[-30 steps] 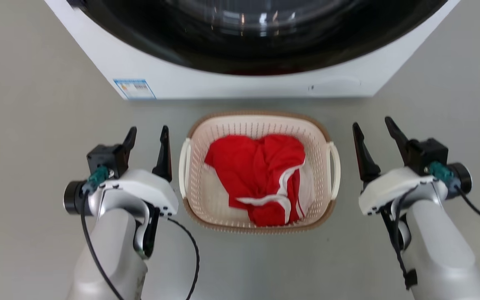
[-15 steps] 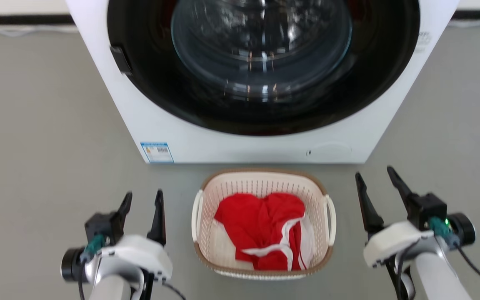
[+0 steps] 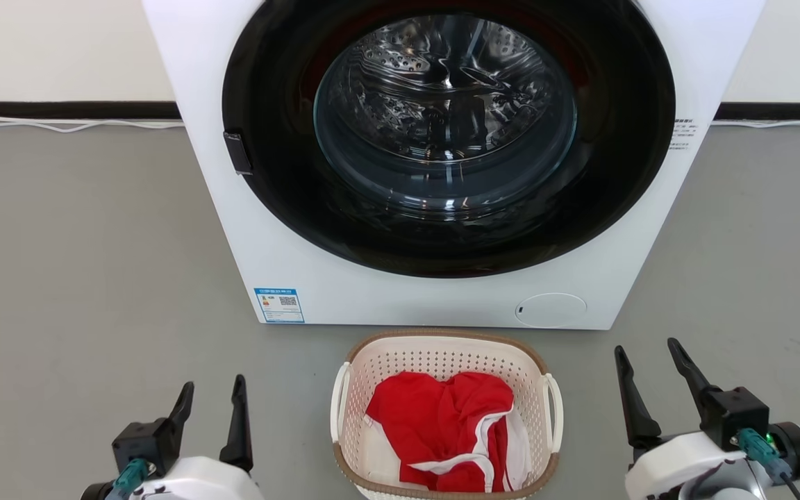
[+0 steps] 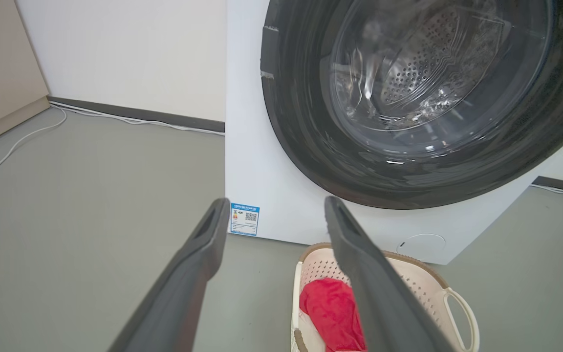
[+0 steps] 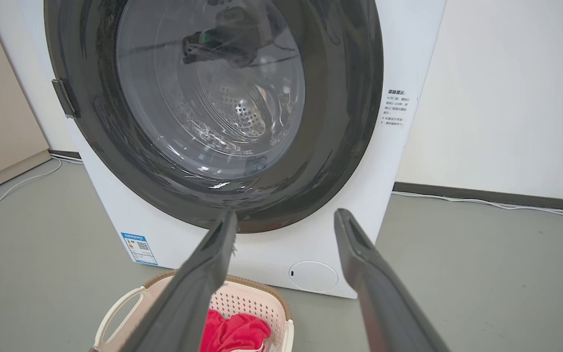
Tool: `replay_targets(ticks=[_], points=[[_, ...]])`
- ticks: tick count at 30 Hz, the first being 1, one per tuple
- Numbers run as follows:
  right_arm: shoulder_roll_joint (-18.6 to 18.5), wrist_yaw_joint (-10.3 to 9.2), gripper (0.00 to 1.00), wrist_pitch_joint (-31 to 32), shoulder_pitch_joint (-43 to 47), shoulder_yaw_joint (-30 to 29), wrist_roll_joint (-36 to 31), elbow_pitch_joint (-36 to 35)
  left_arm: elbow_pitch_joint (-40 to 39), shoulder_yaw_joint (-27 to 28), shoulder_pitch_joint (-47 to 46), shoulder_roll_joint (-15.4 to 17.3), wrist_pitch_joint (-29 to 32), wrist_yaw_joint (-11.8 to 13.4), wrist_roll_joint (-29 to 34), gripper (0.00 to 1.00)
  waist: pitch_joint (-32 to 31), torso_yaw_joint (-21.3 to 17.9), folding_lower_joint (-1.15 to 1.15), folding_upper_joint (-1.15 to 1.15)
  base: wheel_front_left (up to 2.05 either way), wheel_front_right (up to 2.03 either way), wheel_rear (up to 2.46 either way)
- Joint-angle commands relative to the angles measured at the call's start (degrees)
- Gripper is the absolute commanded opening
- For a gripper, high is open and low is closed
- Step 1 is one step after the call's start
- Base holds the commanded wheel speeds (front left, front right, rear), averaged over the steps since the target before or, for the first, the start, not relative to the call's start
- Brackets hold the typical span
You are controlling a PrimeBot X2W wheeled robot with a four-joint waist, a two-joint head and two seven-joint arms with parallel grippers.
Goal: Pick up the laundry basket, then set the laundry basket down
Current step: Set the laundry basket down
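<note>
The head camera has tilted up, taking in the boxy white washer [image 3: 442,305] and its whole round glass door [image 3: 442,118], and the left gripper [image 3: 211,383] and right gripper [image 3: 646,346] stand farther out from the basket [image 3: 442,338] than a second ago. The basket, cream perforated plastic, rounded-rectangular with a brown woven-look rim, sits on the grey floor [image 3: 80,278] just before the washer, holding crumpled red cloth [image 3: 435,423]. Both grippers flank it, clear of its handles [image 3: 337,410], tapered dark fingers [image 3: 237,423] spread, empty.
</note>
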Motion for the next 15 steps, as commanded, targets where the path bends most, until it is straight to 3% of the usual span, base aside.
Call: replay_targets(ticks=[1, 15], points=[[0.0, 0.35, 1.00, -0.8, -0.5, 1.0, 0.5, -1.8, -1.9, 2.0, -0.9, 0.7, -0.3, 0.3, 0.0, 1.00, -0.3, 0.0, 0.00, 0.00, 0.00, 0.00, 0.00], [0.0, 0.35, 1.00, -0.8, 0.9, 0.5, 1.0, -1.6, -2.4, 3.2, 0.1, 0.7, -0.3, 1.0, 0.1, 1.00, -1.6, -0.9, 0.00, 0.00, 0.00, 0.00, 0.00]])
